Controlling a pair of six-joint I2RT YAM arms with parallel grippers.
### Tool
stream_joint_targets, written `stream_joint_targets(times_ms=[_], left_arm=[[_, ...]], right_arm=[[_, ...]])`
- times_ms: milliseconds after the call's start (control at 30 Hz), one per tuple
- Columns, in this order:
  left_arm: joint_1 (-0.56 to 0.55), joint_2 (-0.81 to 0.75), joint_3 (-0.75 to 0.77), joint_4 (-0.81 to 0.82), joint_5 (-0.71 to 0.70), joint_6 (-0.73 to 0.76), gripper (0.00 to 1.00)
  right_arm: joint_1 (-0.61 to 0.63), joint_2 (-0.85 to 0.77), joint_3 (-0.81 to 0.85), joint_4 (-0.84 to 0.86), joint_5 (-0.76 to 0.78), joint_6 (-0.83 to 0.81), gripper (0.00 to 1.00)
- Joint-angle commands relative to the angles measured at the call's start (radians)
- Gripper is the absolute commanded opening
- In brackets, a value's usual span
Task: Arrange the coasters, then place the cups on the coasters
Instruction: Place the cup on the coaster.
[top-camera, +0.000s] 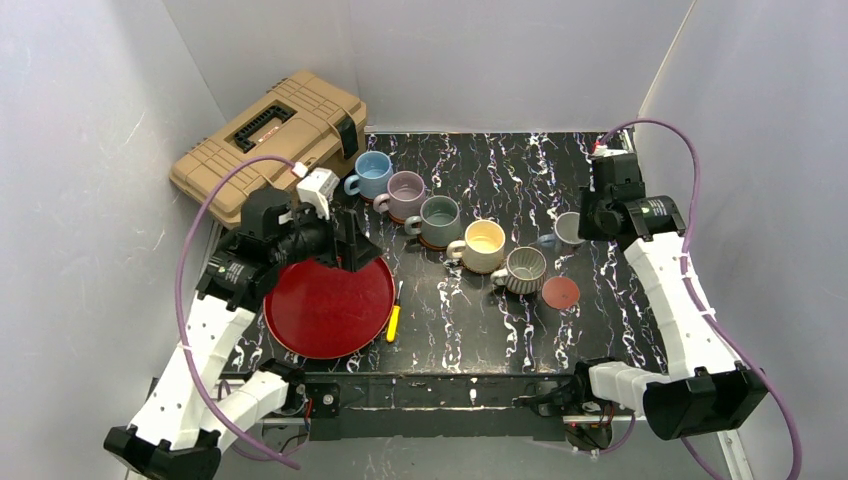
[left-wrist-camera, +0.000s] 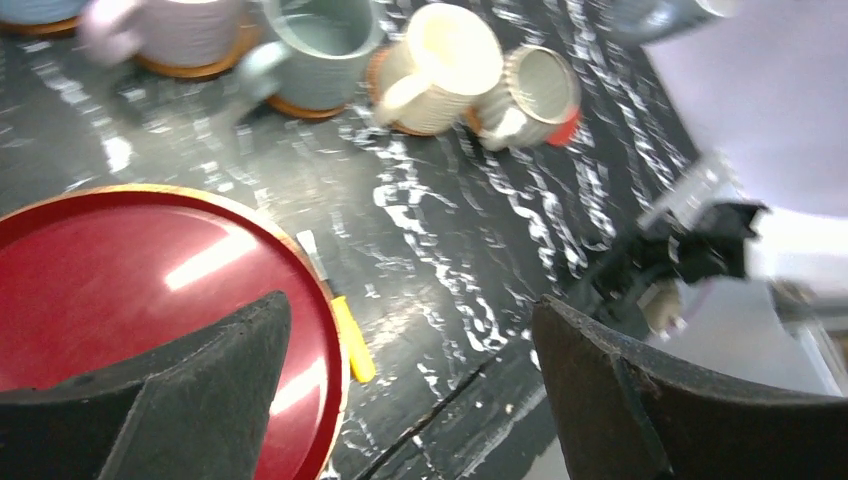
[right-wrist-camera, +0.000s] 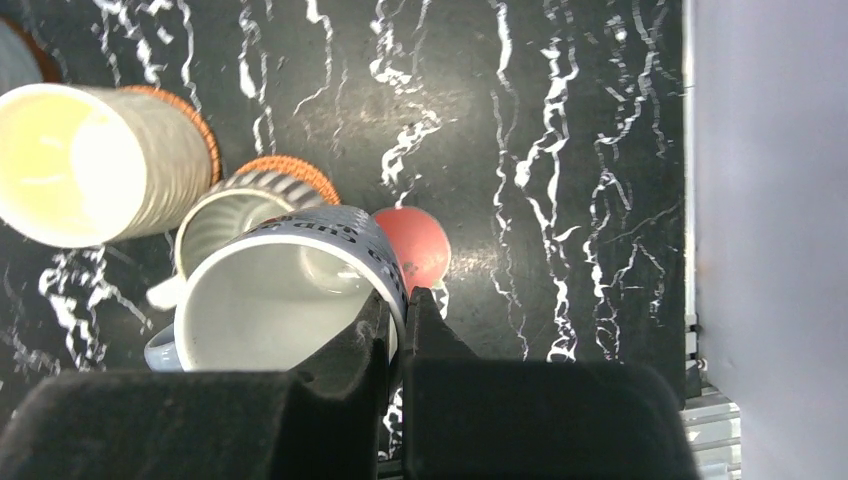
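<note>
There are six cups and six coasters. Five cups stand upright on the table (top-camera: 480, 165) in one slanted row whose long axis runs from 10 o'clock to 4 o'clock. In order they are the light blue cup (top-camera: 373, 174), the mauve cup (top-camera: 406, 192), the grey-green cup (top-camera: 439, 219), the cream-yellow cup (top-camera: 484, 244) and the ribbed grey-white cup (top-camera: 524, 268). Each has its own coaster: three dark brown wooden coasters (left-wrist-camera: 205, 68) under the first three and two orange woven coasters (right-wrist-camera: 292, 167) under the last two. All five handles point to about 8 or 9 o'clock.

The sixth, the small pale grey cup (top-camera: 568, 228), is at 1 o'clock from the ribbed cup, mouth up and handle toward 8 o'clock. The right fingers (right-wrist-camera: 350, 360) pinch its rim. The one flat red coaster (top-camera: 560, 292) lies bare at 6 o'clock from it.

The left fingers (left-wrist-camera: 200, 400) are spread wide around nothing, over the 1 o'clock rim of the single red tray (top-camera: 320, 315). One yellow-handled tool (top-camera: 394, 322) lies at the tray's 3 o'clock, its long axis running 12 to 6. One tan toolbox (top-camera: 270, 135) sits at 10 o'clock.
</note>
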Motion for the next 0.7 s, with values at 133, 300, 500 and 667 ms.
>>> stream_joint_targets(times_ms=[133,300,500,667], left_arm=[[-0.339,0.065,-0.135,0.402,0.159,0.032,0.87],[-0.502,0.258,-0.038,0.486,0.034,0.01,0.86],[-0.647,0.462,0.134,0.47,-0.101,0.031,0.83],[-0.709,0.564,0.238,0.426,-0.178,0.037,0.82]], right_arm=[[-0.015,-0.022,0.1,-0.095,-0.342,-0.07,0.01],[-0.013,-0.031,0.131,-0.179,-0.393,-0.09,0.01],[-0.013,-0.047,0.138,-0.232,-0.418,-0.117,0.01],[-0.012,-0.066,0.127,-0.229,-0.448,-0.123,0.01]])
